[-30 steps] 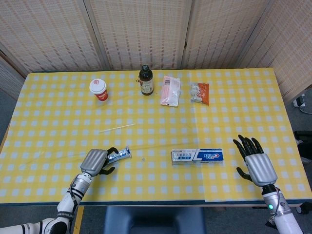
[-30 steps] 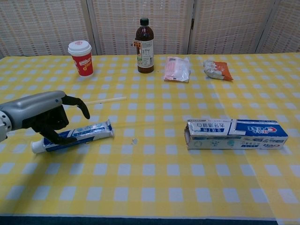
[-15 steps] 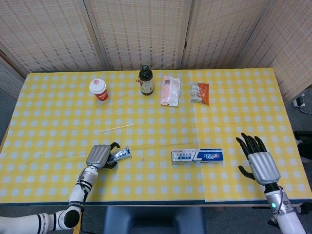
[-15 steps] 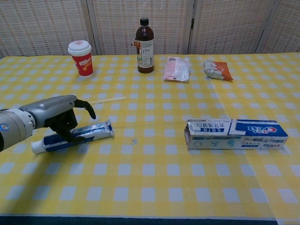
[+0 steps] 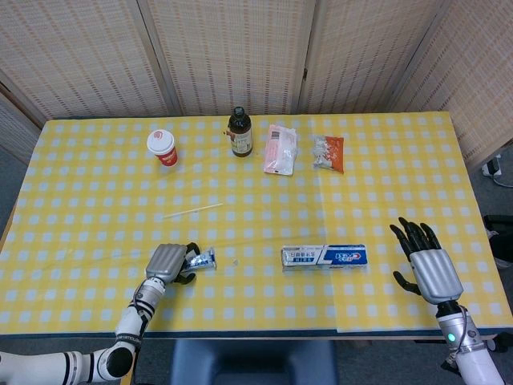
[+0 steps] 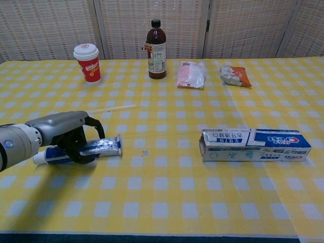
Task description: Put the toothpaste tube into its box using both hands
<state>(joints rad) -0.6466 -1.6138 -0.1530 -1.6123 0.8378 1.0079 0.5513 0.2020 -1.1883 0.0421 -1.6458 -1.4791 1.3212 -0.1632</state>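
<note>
The blue-and-white toothpaste tube [image 6: 107,146] lies on the yellow checked table [image 6: 167,202] at the near left, its white cap [image 6: 37,159] pointing left. My left hand [image 6: 70,134] lies over its middle, fingers curled around it; the same hand [image 5: 166,263] covers most of the tube [image 5: 203,259] in the head view. The toothpaste box [image 6: 255,145] lies on its side to the right, its open end facing the tube, and shows as the box [image 5: 325,257] in the head view. My right hand [image 5: 429,266] hovers right of the box, fingers spread, holding nothing.
Along the far side stand a red paper cup [image 6: 87,62], a brown bottle [image 6: 156,49], a pink packet [image 6: 191,74] and an orange snack bag [image 6: 234,75]. A thin pale stick [image 6: 114,108] lies behind my left hand. A tiny scrap [image 6: 145,152] sits between tube and box.
My left hand has come down over the tube and its fingers have curled around it. The right hand has barely moved. The box has not moved.
</note>
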